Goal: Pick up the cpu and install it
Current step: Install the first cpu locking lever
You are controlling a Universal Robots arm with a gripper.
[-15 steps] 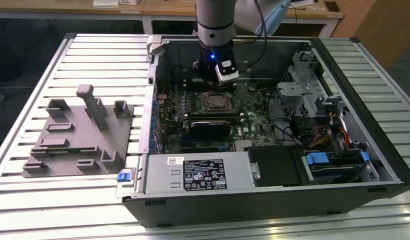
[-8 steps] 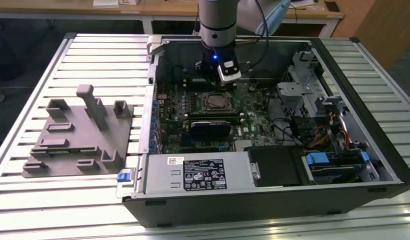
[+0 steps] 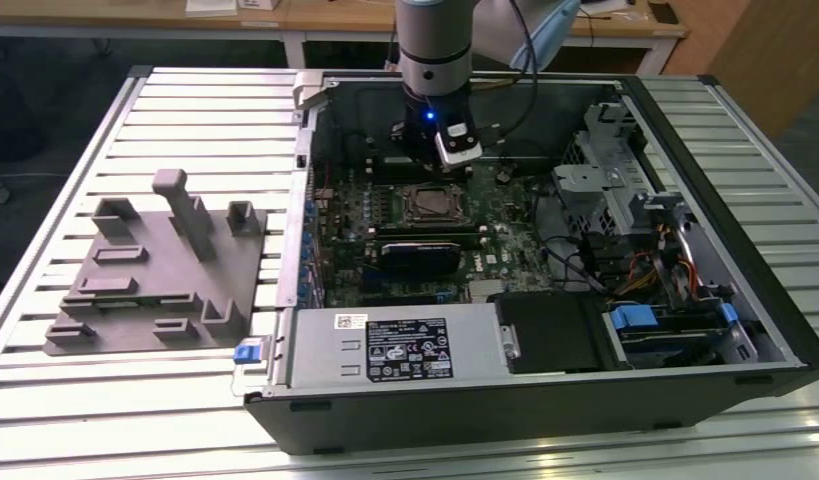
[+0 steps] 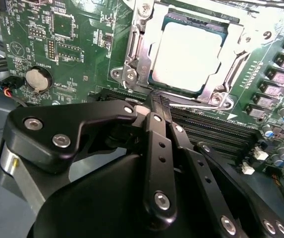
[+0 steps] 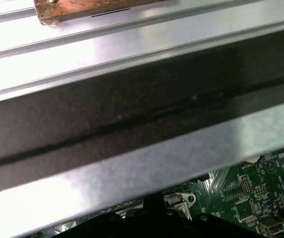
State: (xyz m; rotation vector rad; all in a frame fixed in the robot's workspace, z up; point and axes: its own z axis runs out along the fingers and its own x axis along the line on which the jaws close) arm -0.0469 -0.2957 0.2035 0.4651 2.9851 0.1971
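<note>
The gripper [image 4: 154,101] hangs inside the open computer case [image 3: 543,420], low over the green motherboard [image 4: 72,44]. In the second wrist view its black tips look drawn together, with nothing held between them. They stand just beside the near edge of the socket [image 4: 132,54], not touching what lies in it.

The cpu [image 4: 189,54] sits flat inside that metal-framed socket, its pale silver top facing up and the frame surrounding it on all sides. No marking can be made out on the bright top.

White printed lettering and outlines cover the motherboard around a round coin cell [image 4: 37,79], but they are too small to read. Rows of dark memory slots [image 4: 216,131] run beside the socket.

In the exterior view a large black sticker [image 3: 409,350] with white print lies on top of the power supply [image 3: 316,355], with a smaller white label [image 3: 352,321] at its corner; the text of both is illegible. A blue tab [image 3: 249,350] sticks out at the case's edge.

On the slatted metal table [image 3: 209,110], at the exterior view's left of the case, rests the grey moulded tray [image 3: 156,290] with upright blocks, well apart from the gripper.

The first wrist view looks across a dark case rim [image 5: 132,119] and pale slats, with a corner of green board below
</note>
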